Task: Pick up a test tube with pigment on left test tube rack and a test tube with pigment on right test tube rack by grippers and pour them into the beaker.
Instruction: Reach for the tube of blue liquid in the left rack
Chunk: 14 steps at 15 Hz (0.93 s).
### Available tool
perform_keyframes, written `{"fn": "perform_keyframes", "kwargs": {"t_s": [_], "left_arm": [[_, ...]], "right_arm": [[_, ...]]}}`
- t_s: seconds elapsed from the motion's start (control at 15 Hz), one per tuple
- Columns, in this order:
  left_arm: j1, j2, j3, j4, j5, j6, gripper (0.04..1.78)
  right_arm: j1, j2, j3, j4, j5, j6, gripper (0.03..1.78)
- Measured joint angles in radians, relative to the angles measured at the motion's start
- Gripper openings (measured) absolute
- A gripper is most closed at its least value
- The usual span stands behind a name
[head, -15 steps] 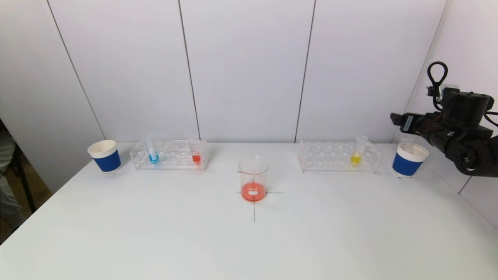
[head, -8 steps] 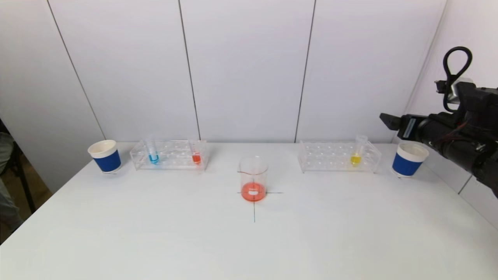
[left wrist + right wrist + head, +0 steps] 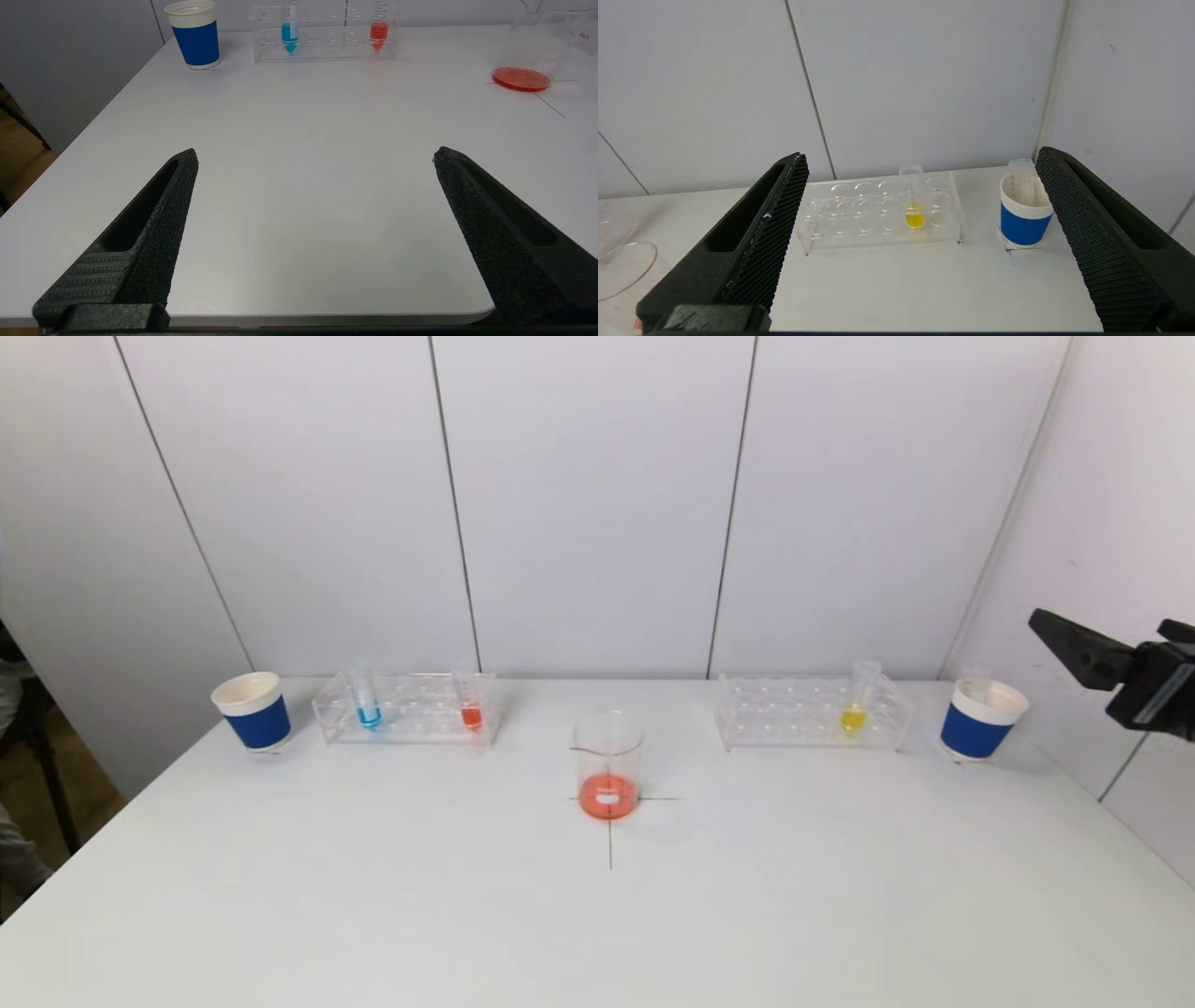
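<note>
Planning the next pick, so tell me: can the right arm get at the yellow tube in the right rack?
Probably yes. The right gripper has its jaws open facing the yellow tube, which stands alone in the right rack with nothing between.

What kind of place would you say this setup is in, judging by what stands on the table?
Probably a mock chemistry bench in a robot test cell. Two clear test tube racks hold tubes of coloured liquid, a glass beaker sits on a drawn cross mark, and plain white panels enclose the white table.
</note>
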Motion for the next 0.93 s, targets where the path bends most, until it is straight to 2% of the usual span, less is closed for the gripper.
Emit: {"fn": "perform_keyframes", "kwargs": {"t_s": [0.27, 0.4, 0.53, 0.93], "left_arm": [[0.0, 0.0, 0.0, 0.0, 0.0, 0.0, 1.76], [0.0, 0.0, 0.0, 0.0, 0.0, 0.0, 1.76], [0.0, 0.0, 0.0, 0.0, -0.001, 0.0, 1.76], [0.0, 0.0, 0.0, 0.0, 0.0, 0.001, 1.76]], "right_arm": [[-0.01, -0.204, 0.139, 0.023, -0.01, -0.006, 1.77], [-0.011, -0.307, 0.187, 0.085, -0.011, -0.008, 1.77], [-0.013, -0.419, 0.221, 0.187, -0.008, -0.01, 1.77], [-0.015, -0.824, 0.275, 0.608, 0.002, -0.021, 1.77]]}}
